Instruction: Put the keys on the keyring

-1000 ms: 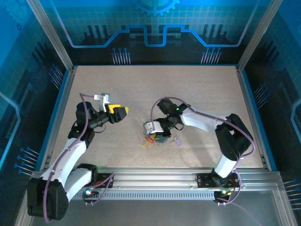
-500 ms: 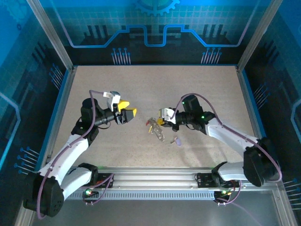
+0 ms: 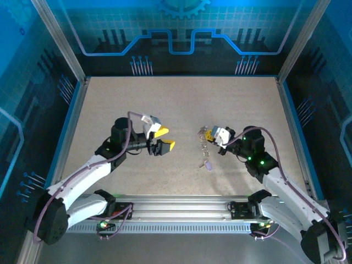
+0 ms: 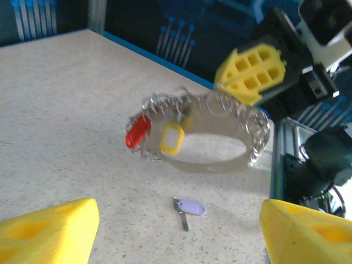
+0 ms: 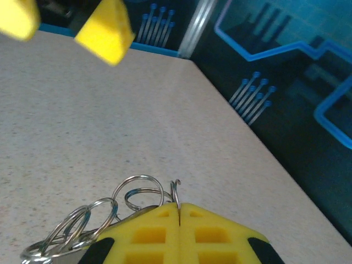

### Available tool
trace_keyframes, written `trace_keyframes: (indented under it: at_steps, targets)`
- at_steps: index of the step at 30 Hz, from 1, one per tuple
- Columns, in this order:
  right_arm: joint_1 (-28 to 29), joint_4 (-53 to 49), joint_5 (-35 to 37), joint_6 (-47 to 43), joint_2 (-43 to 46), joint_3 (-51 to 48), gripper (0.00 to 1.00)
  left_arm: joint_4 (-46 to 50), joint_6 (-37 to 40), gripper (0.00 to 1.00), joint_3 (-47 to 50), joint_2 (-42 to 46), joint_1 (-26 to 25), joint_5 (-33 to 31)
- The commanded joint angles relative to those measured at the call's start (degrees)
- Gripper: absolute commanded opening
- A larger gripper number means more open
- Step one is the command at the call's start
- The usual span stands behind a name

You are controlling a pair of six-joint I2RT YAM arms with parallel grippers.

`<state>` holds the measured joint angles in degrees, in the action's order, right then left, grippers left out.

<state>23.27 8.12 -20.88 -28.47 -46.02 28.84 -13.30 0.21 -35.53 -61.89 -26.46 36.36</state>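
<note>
My right gripper (image 3: 211, 132) is shut on the keyring (image 4: 220, 167), a grey oval loop held above the table. Its closed yellow fingertips (image 5: 179, 212) pinch the wire, and several small split rings (image 5: 135, 193) bunch beside them. A red key (image 4: 137, 132) and a yellow-headed key (image 4: 171, 138) hang from the loop. The pale lilac key (image 4: 190, 208) lies loose on the table (image 3: 165, 104), below the hanging bunch (image 3: 204, 145) and apart from it; in the top view the lilac key (image 3: 207, 163) rests right of centre. My left gripper (image 3: 164, 139) stands open to the left, facing them, with nothing between its fingers (image 4: 49, 231).
The aluminium rail (image 3: 187, 206) carrying both arm bases runs along the near edge. Blue walls with metal corner posts (image 3: 58, 41) enclose the table. The left gripper's yellow fingers (image 5: 104, 30) appear at the top left of the right wrist view.
My right arm has swung right and lifted the keyring with its hanging keys off the table. The lilac key stayed on the table. My left gripper has moved right, towards the bunch.
</note>
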Motion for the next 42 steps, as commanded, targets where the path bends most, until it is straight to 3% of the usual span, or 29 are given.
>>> trace_keyframes:
  at_steps: [1, 7, 10, 12, 16, 20, 25, 29, 34, 36, 37, 42]
  targets:
    - [-0.9, 4.6, 6.9, 1.4, 4.3, -2.2, 0.0, -1.6, 5.9, 0.78, -2.1, -3.6, -4.0, -1.8]
    - [-1.6, 5.7, 15.0, 1.5, 6.6, -3.4, 0.0, -3.9, 11.9, 0.78, -3.3, -12.4, -10.6, -2.9]
    - [-3.7, 4.3, 19.8, 4.4, 6.2, -2.4, 0.0, -0.8, 10.8, 0.75, -7.6, -18.5, -12.7, -3.9]
    - [-6.2, 3.2, 21.8, 7.3, 5.7, -1.8, 0.0, 1.1, 8.4, 0.74, -10.0, -21.6, -14.7, -8.3]
    - [-12.0, 2.1, 22.5, 13.3, 4.7, -1.4, 0.0, 11.7, 1.3, 0.69, -17.1, -25.7, -18.1, -16.0]
    - [-14.9, 2.1, 22.8, 15.7, 3.1, -1.1, 0.0, 27.9, -8.1, 0.71, -29.8, -32.9, -22.4, -26.2]
    - [-16.6, 2.5, 23.1, 16.7, 2.3, 0.1, 0.0, 36.2, -23.9, 0.62, -39.8, -41.4, -24.0, -25.6]
    - [-17.5, 2.5, 22.7, 16.5, 2.8, 0.9, 0.0, 38.8, -31.3, 0.52, -42.8, -44.6, -25.0, -26.3]
    - [-18.1, 2.5, 22.4, 16.1, 3.5, 0.7, 0.0, 45.7, -32.1, 0.46, -49.8, -50.8, -24.9, -23.8]
    - [-18.2, 2.2, 22.1, 15.9, 3.9, 0.8, 0.0, 48.4, -32.2, 0.38, -53.2, -54.1, -24.8, -21.4]
    - [-18.2, 2.1, 22.1, 15.7, 3.9, 0.9, 0.0, 50.9, -32.6, 0.34, -55.2, -56.0, -24.8, -21.7]
    - [-18.2, 1.1, 21.6, 14.8, 4.6, 1.0, 0.0, 55.7, -33.6, 0.33, -58.1, -59.5, -24.8, -25.4]
